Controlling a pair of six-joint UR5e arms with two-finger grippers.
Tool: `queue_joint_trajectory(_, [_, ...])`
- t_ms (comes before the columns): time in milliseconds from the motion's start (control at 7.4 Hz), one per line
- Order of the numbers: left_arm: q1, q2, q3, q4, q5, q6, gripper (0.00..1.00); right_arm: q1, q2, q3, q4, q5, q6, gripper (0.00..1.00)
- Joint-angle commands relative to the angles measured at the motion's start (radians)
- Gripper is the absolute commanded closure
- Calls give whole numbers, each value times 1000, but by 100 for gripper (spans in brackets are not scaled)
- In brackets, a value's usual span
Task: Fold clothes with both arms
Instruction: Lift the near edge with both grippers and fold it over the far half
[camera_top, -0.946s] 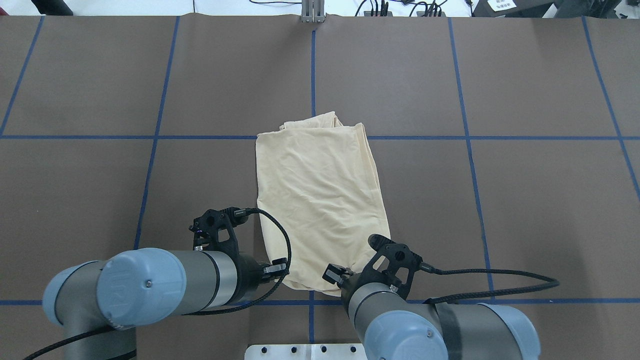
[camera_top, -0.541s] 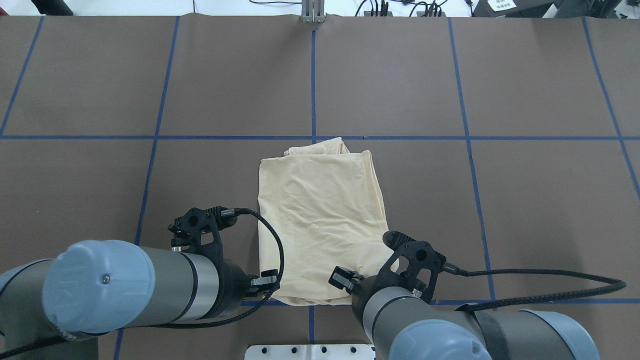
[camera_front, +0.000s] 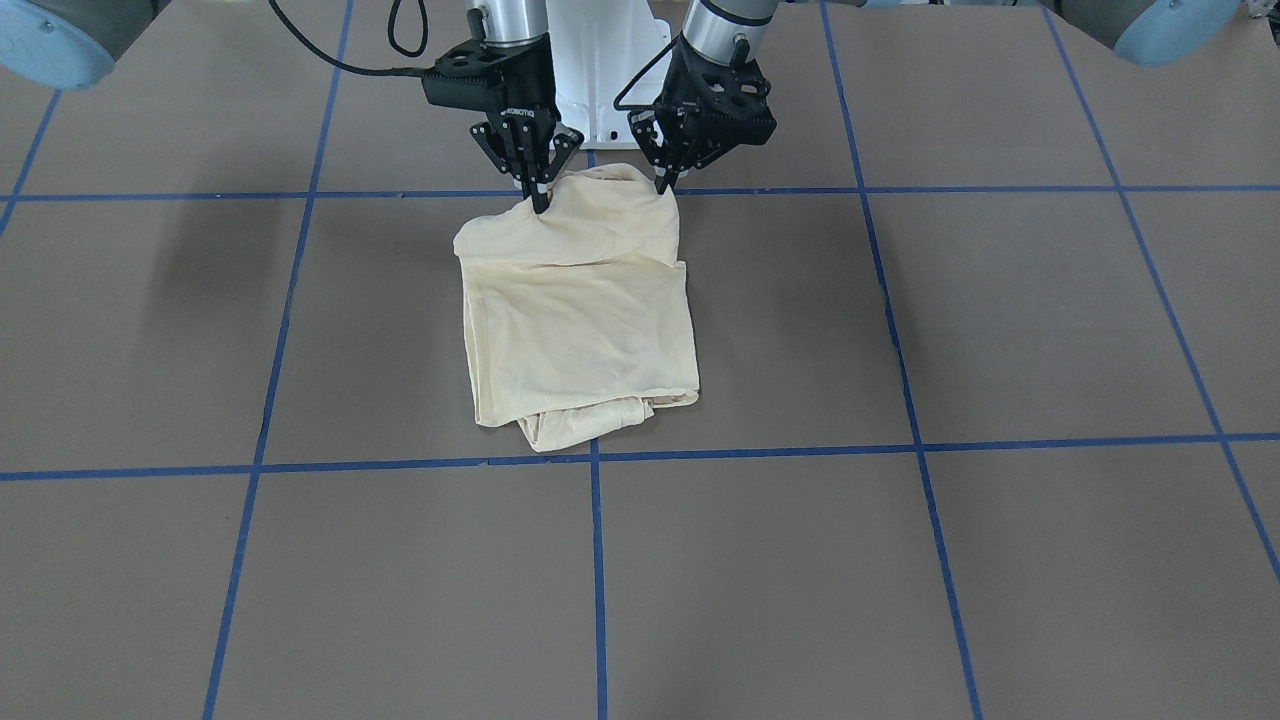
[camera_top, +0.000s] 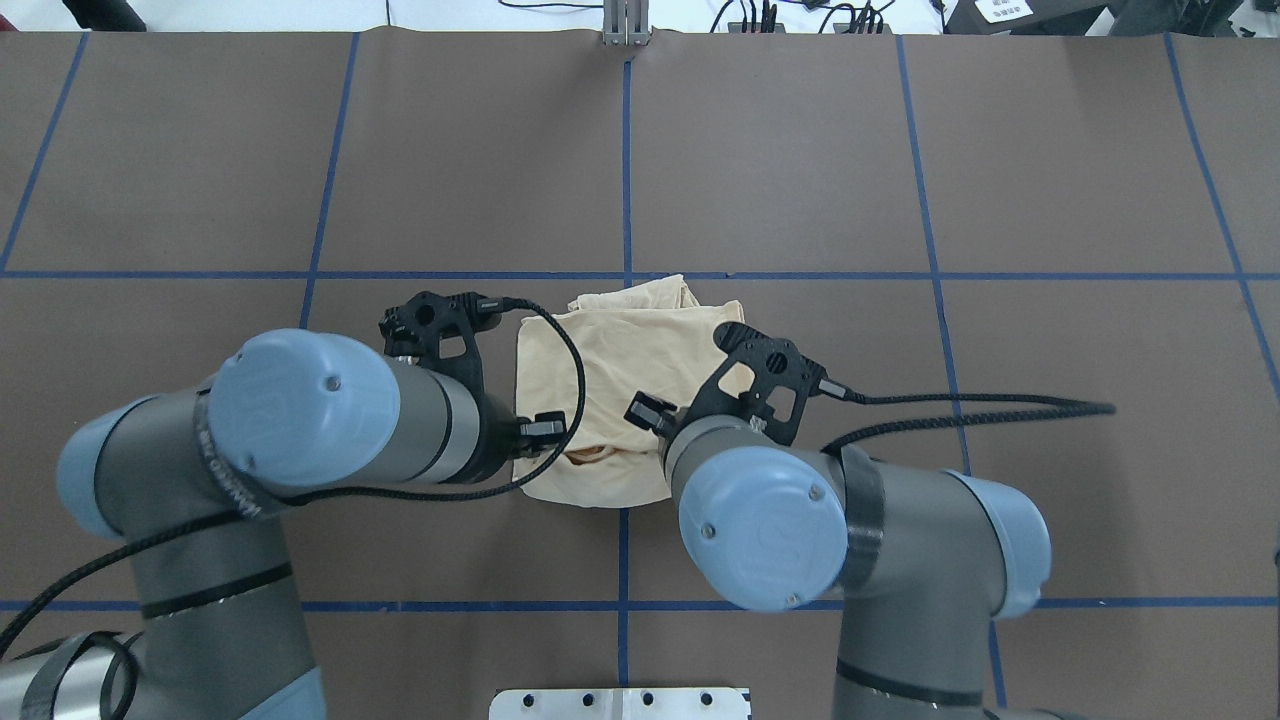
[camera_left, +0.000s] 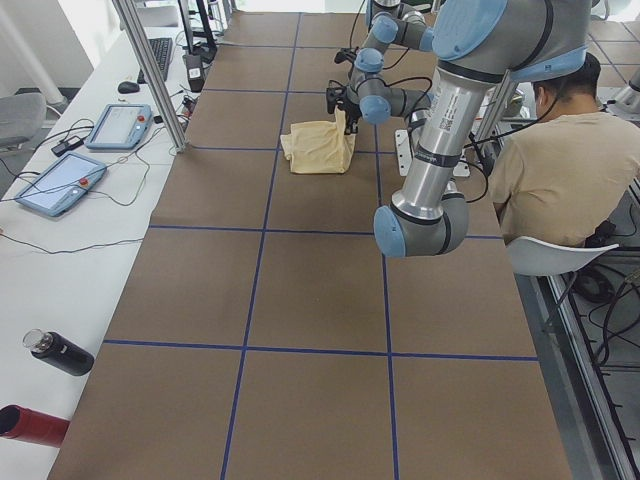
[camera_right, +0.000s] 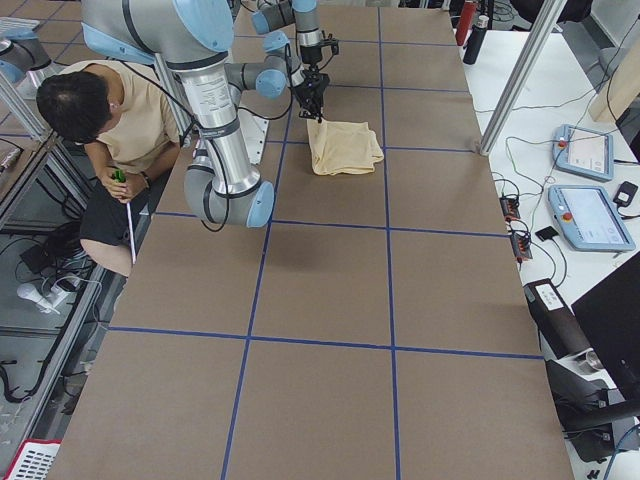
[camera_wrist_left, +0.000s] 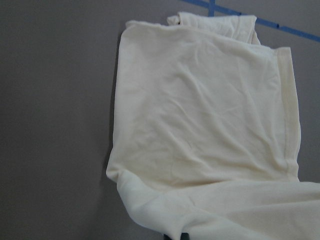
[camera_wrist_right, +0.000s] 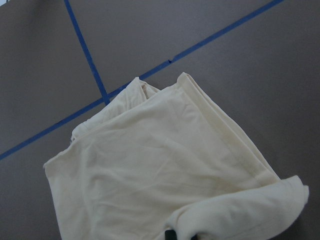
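My left claw (camera_front: 662, 184) and right claw (camera_front: 540, 198) are clamped on the pale cream-yellow thin shirt's (camera_front: 580, 320) 6 o'clock hem, which I hold lifted for folding toward 12 o'clock.

shirt (camera_left: 318, 150) – folded, robot-side edge lifted | left arm (camera_left: 440, 150) – foreground, elbow low | person (camera_left: 555, 170) seated

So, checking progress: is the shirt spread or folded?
Folded: the shirt lies in layers, one edge pinched up by left hand and right hand.
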Motion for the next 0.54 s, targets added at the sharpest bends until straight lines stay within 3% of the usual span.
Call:
queue_joint_trajectory(0, [-104,-96,170,-10,-2,98,100,115,58,-163,102,52,-92,100])
queue_joint_trajectory(270, [-156,-131,336,-120,0,155,100,177,154,-407,251,98,-148,100])
queue_joint_trajectory(406, [-172,-133,397,-182,1,178,100,203,177,-472,292,124,-197,100])
